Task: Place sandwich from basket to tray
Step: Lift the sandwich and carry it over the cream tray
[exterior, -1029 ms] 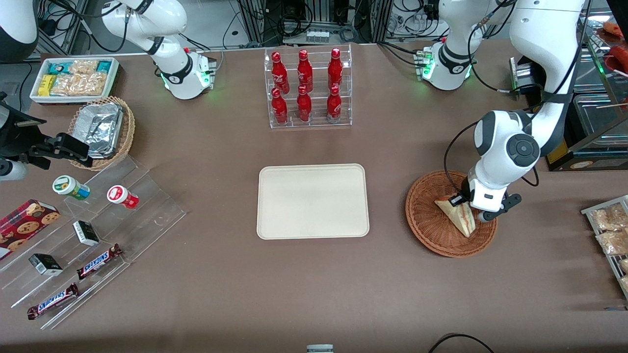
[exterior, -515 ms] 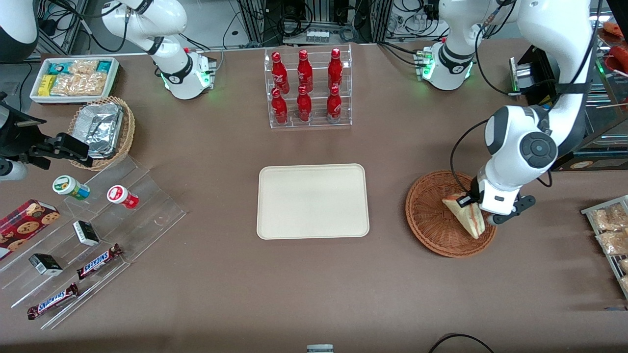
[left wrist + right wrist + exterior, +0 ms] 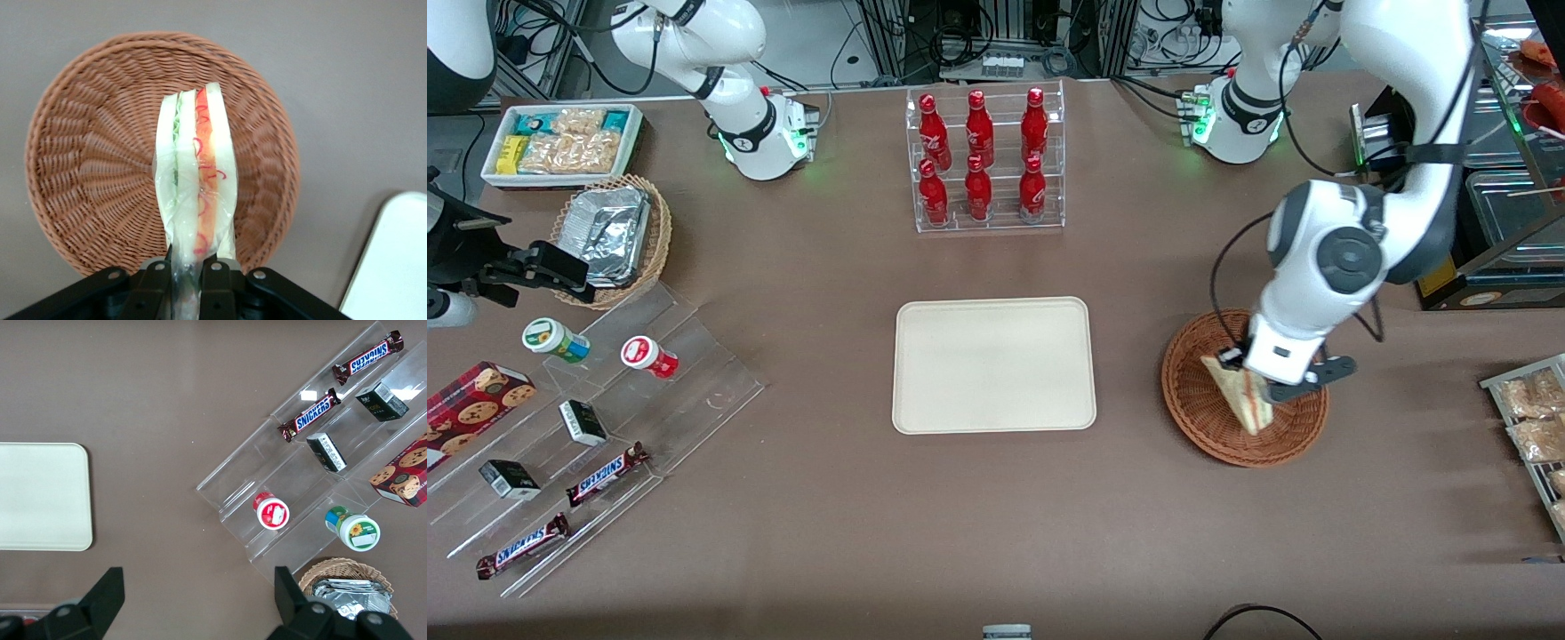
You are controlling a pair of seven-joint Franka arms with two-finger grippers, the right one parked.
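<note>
Front view: hand (image 3: 1258, 388) clamped on sandwich (image 3: 1238, 391), now shifted toward tray (image 3: 993, 364) since half-second ago; wedge lifted, above basket (image 3: 1199, 411). Judgement: carry under way. One sandwich, one basket, one tray at 9 o'clock of basket on bench (image 3: 996, 516).

Left wrist view: fingers (image 3: 215, 283) pinch sandwich (image 3: 196, 180) over basket (image 3: 87, 173); tray (image 3: 393, 267) edge near.

gripper (image 3: 1249, 378) clamping sandwich (image 3: 1240, 396), above basket (image 3: 1199, 409)

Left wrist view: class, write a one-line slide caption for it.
Gripper shut on the wrapped sandwich, held above the woven basket, tray corner nearby.
</note>
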